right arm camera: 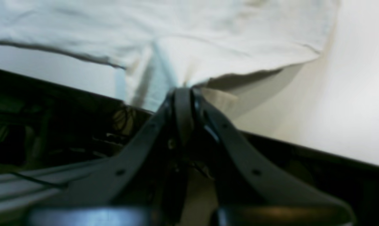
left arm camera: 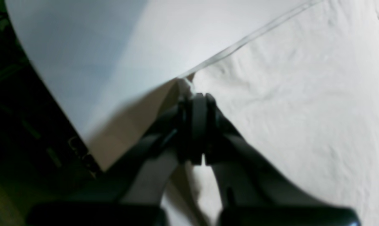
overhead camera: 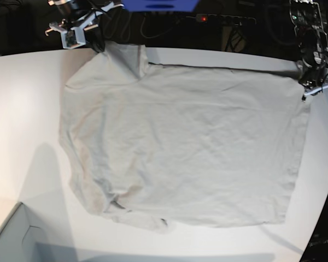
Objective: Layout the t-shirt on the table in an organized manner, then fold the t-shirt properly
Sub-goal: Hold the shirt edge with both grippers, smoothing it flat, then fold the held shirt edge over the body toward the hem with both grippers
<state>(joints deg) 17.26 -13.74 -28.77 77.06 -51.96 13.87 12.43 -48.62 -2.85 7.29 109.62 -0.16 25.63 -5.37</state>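
Two arms reach over a wide white bench (overhead camera: 22,98), each pinching one far corner of a pale beige t-shirt (overhead camera: 186,153) that lies spread almost flat across it.

At the left of the base view, near the bench's back edge, the right gripper (overhead camera: 74,34) has its jaws closed on a bunched piece of the shirt, apparently by a sleeve or shoulder, so that a small tent of cloth rises off the surface. The right wrist view shows the closed jaws with fabric gathered between the tips and the cloth lifting away from the bench's dark rim. This arm comes in from behind the bench, wrist angled down toward the cloth.

Across the middle, the shirt body lies open with soft creases. Its near-left part is rumpled, with a fold tucked under at the front edge. A pale grey box corner (overhead camera: 11,240) sits in the near-left corner of the view.

At the right, the left gripper (overhead camera: 316,84) is clamped shut on the shirt's far-right corner, at the hem, low to the surface.

My reading is that the laying-out step is underway, not the folding. Next, both arms would likely need to pull apart gently and lay the cloth down, then smooth that rumpled near-left edge.
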